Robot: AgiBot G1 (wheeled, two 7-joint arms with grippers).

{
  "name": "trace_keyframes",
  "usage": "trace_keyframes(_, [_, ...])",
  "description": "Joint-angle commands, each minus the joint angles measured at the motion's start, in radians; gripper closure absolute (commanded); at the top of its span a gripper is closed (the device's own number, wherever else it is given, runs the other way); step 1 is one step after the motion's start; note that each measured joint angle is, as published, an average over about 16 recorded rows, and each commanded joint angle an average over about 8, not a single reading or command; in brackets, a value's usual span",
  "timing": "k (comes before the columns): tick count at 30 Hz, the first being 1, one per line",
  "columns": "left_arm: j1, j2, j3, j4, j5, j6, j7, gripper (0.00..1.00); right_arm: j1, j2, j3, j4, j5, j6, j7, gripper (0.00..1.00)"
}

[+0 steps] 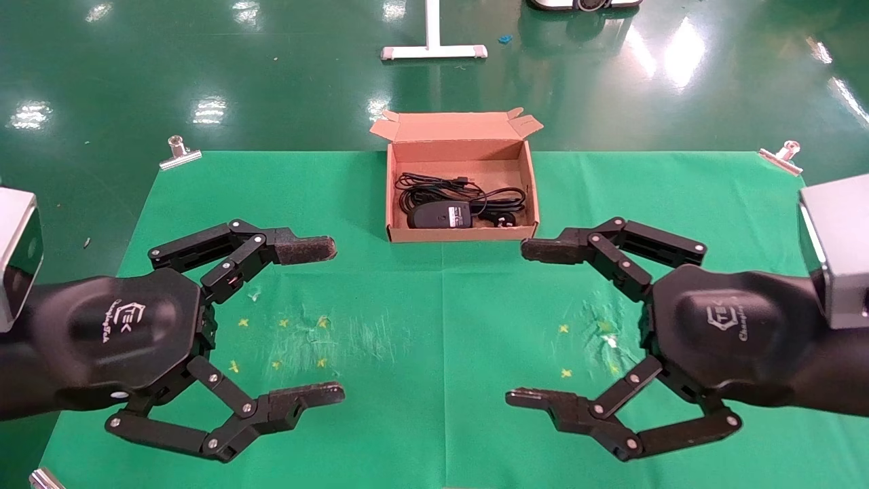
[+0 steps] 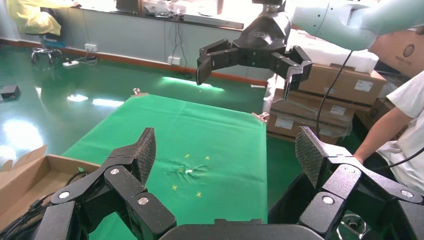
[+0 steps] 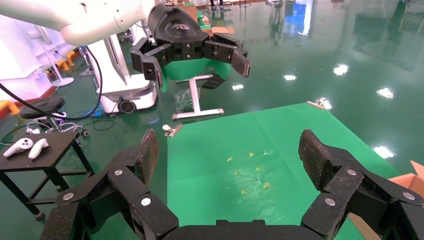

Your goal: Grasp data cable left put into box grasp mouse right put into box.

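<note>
The brown cardboard box (image 1: 394, 183) stands open at the far middle of the green cloth, lid flap back. Inside it lie the black mouse (image 1: 440, 215) with a pale label and the looped black data cable (image 1: 499, 204), its plug near the box's front right. The mouse's thin cord (image 1: 428, 184) is coiled behind the mouse. My left gripper (image 1: 326, 320) is open and empty above the near left of the cloth. My right gripper (image 1: 528, 323) is open and empty above the near right. A box corner (image 2: 30, 172) shows in the left wrist view, another (image 3: 407, 181) in the right wrist view.
The green cloth (image 1: 434, 305) is clamped by metal clips at the far corners (image 1: 179, 153) (image 1: 782, 156). Small yellow cross marks (image 1: 282, 339) (image 1: 584, 350) sit under each gripper. A white stand base (image 1: 433, 49) is on the floor beyond. Stacked cartons (image 2: 325, 95) and a person (image 2: 400, 130) are beside the table.
</note>
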Motion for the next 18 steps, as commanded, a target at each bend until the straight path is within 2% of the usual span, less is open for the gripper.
trace_keyframes(1, [-0.002, 0.001, 0.002, 0.001, 0.004, -0.002, -0.001, 0.0, 0.0, 0.0, 0.0, 0.0, 0.0, 0.0, 0.0, 0.0])
trace_keyframes(18, [-0.008, 0.003, 0.009, 0.002, 0.016, -0.009, -0.004, 0.0, 0.0, 0.0, 0.0, 0.0, 0.0, 0.0, 0.0, 0.0])
